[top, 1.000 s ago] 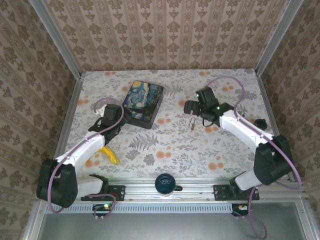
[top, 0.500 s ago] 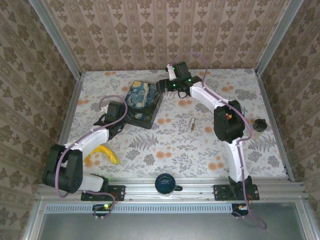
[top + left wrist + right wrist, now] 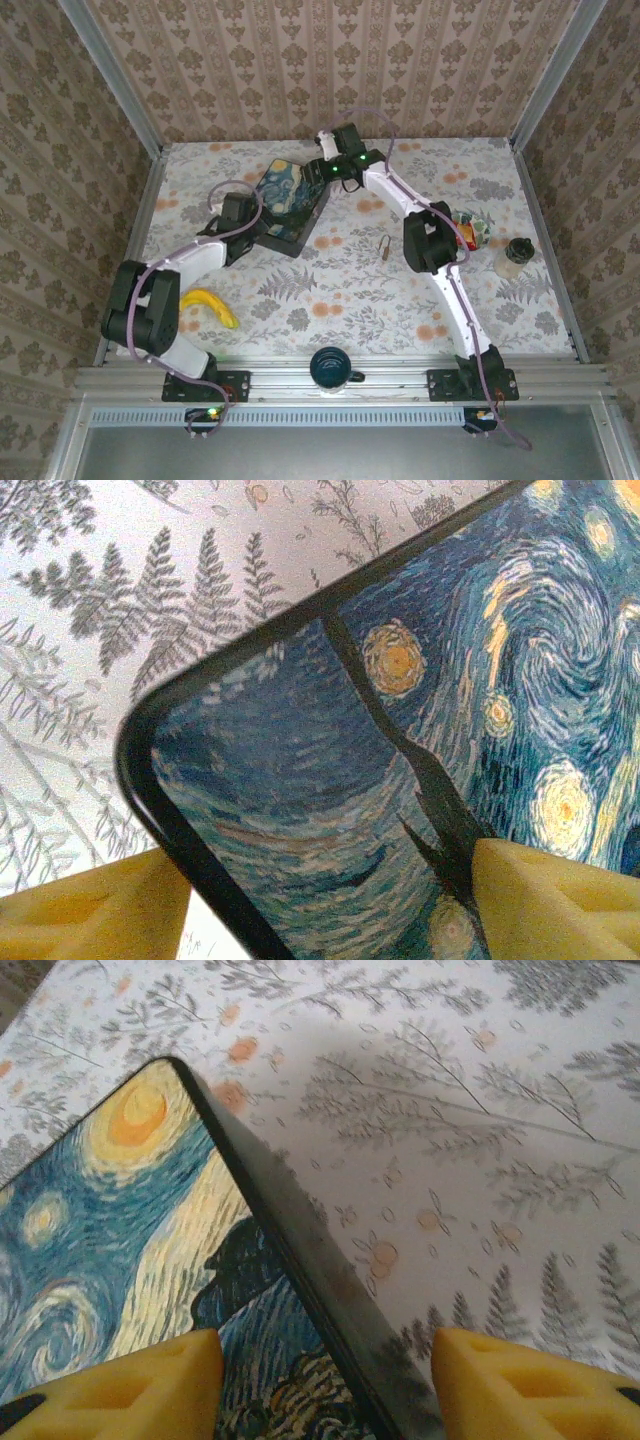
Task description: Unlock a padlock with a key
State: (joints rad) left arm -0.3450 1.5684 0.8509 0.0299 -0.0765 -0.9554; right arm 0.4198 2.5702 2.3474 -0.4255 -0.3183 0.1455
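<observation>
The tiny brass padlock [image 3: 384, 248] lies alone on the floral tablecloth, right of centre, with both grippers away from it. The key is too small to make out. The blue Starry-Night tin box [image 3: 290, 203] sits at the back left. My left gripper [image 3: 256, 231] straddles the box's near left corner [image 3: 330, 780]; its yellow fingers [image 3: 95, 910] stand apart, one beside the black rim, one over the lid. My right gripper [image 3: 319, 172] is open across the box's far right edge [image 3: 300, 1250], one finger [image 3: 120, 1385] over the lid, the other over the table.
A yellow banana [image 3: 210, 305] lies beside the left arm. A dark mug [image 3: 335, 368] stands at the near edge. A colourful packet [image 3: 470, 228] and a small jar [image 3: 514, 257] sit at the right. Wallpapered walls close in three sides.
The right arm swung from the table's right side to the box's far corner. The left gripper edged onto the near corner. Both pairs of jaws have narrowed.
</observation>
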